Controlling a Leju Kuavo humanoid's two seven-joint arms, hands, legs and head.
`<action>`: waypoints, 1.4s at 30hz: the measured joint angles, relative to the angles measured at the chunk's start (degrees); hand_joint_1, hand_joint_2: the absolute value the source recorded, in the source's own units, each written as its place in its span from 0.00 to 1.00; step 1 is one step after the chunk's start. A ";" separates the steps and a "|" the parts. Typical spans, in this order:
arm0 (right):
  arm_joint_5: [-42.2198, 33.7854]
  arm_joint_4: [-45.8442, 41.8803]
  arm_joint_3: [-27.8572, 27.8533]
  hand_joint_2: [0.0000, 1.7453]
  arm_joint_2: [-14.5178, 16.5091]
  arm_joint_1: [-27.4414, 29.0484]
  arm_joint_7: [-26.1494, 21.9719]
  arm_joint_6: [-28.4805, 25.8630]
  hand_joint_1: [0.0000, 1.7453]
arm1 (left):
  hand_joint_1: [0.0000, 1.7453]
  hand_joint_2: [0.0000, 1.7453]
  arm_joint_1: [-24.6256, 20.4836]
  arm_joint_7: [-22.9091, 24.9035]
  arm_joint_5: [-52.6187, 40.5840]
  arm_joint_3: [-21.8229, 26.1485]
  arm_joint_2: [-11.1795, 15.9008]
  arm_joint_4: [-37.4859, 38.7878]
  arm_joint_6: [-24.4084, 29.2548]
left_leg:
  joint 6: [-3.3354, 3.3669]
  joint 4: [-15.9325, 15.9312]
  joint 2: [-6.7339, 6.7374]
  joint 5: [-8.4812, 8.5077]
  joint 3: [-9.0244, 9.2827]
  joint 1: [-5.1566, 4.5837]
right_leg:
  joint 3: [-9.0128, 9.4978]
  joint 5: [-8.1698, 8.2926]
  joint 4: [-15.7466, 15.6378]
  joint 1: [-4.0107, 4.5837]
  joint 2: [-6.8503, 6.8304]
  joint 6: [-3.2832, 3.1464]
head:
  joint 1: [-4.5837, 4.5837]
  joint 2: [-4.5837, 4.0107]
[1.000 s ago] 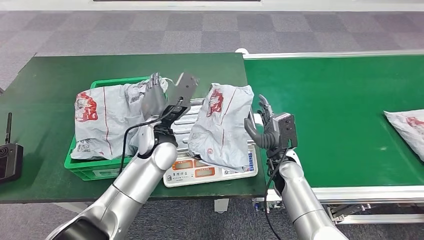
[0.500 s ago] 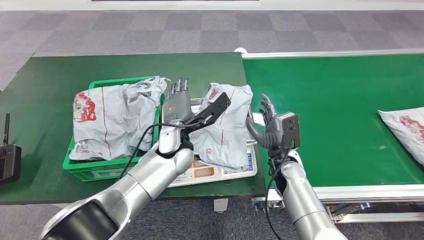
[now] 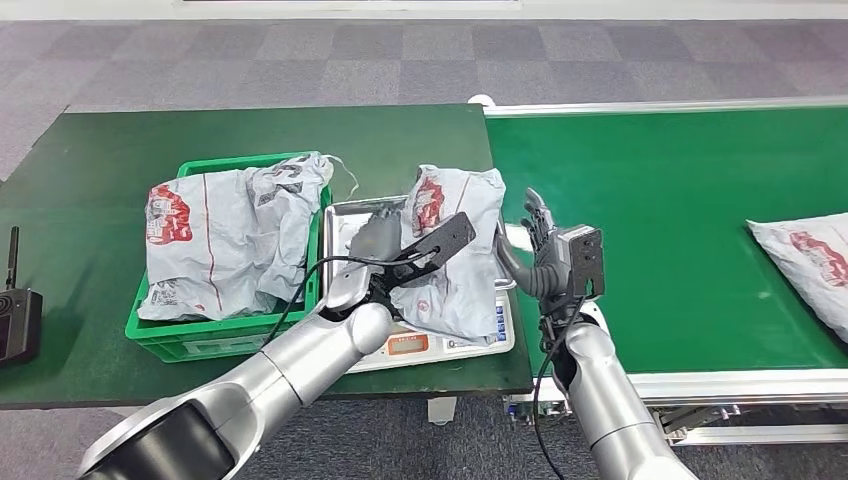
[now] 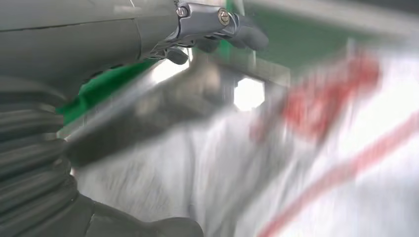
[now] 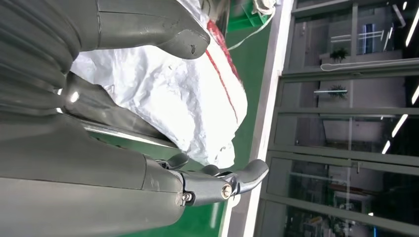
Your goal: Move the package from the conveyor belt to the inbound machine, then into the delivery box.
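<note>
At the far left edge of the frame a black handheld device lies on the green desk. A green delivery box holds a grey package. At centre, the left robot hand moves, fingers extended, against the package on the inbound machine. The right robot hand hovers spread beside it. Another package lies on the conveyor belt at right.

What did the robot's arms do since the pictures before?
The left robot hand swung from above the green basket down onto the scale's tray beside the package, without gripping it. The right robot hand stayed open by the package. The package on the conveyor belt slid nearer.
</note>
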 joint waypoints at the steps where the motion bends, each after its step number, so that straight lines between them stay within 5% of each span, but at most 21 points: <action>1: -0.19 0.00 0.00 1.00 -0.11 0.11 -0.05 -0.04 0.00 | 0.00 1.00 0.00 0.00 3.66 -0.14 0.33 -0.93 -2.18 | 0.00 0.00 0.00 0.00 -0.01 0.00 | 0.00 0.00 0.00 0.00 0.00 0.00 | 0.00 0.00; 9: -1.45 0.02 0.00 1.00 -0.84 1.25 -1.12 -0.43 0.00 | 0.00 1.00 -0.86 0.00 18.01 4.59 3.62 -10.54 -9.07 | 0.00 0.00 -0.01 0.01 -0.04 0.00 | -0.03 0.02 0.01 0.01 -0.01 -0.01 | 0.00 0.00; 23: -1.85 0.02 0.02 1.00 -1.11 2.58 -1.81 -0.68 0.00 | 0.00 1.00 -1.25 0.00 15.60 15.98 5.16 -19.47 -13.18 | 0.02 0.00 -0.04 0.04 -0.06 0.00 | -0.02 0.03 0.02 0.00 -0.04 -0.02 | 0.00 0.00; 32: -1.38 -0.80 -0.13 1.00 -1.12 3.05 -1.42 -0.90 0.00 | 0.00 1.00 -0.26 0.00 12.32 16.34 4.19 -17.42 -19.19 | 0.03 0.00 -0.02 0.04 -0.05 0.00 | -0.04 0.03 0.01 0.00 -0.03 -0.02 | -0.01 0.00; 42: -0.05 -4.58 -1.54 1.00 -1.09 4.82 1.05 -0.60 0.00 | 0.00 1.00 2.34 0.00 13.04 10.66 3.49 -14.07 -22.74 | 0.03 0.00 -0.01 0.03 -0.09 0.00 | -0.06 0.03 0.00 0.00 -0.03 -0.02 | -0.01 0.00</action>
